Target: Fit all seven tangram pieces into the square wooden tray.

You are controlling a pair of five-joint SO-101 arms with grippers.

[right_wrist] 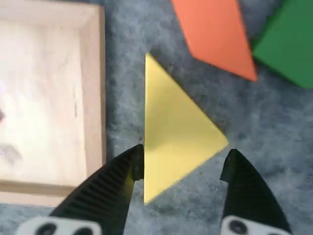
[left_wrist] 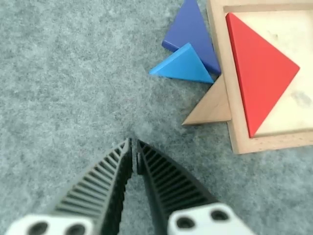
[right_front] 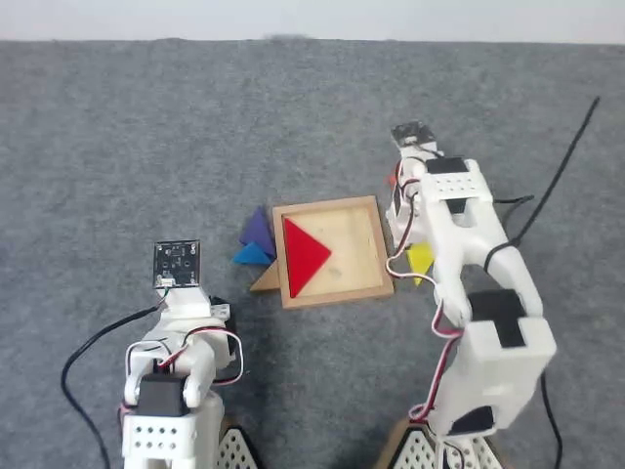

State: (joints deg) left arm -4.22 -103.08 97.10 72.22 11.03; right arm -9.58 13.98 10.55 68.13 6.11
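The yellow triangle (right_wrist: 178,137) is found flat on the bench just beside the tray (right_wrist: 93,88), straddled, not gripped, by the spread right fingers (right_wrist: 115,183); closed on slanted edges, it could be squeezed out. The left fingers (left_wrist: 112,191) are pressed together, empty

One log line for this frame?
placed: red triangle in tray | right pincer: open astride yellow triangle beside tray | left pincer: shut, over carpet

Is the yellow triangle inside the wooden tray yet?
No, the yellow triangle lies on the grey mat beside the tray, outside its rim.
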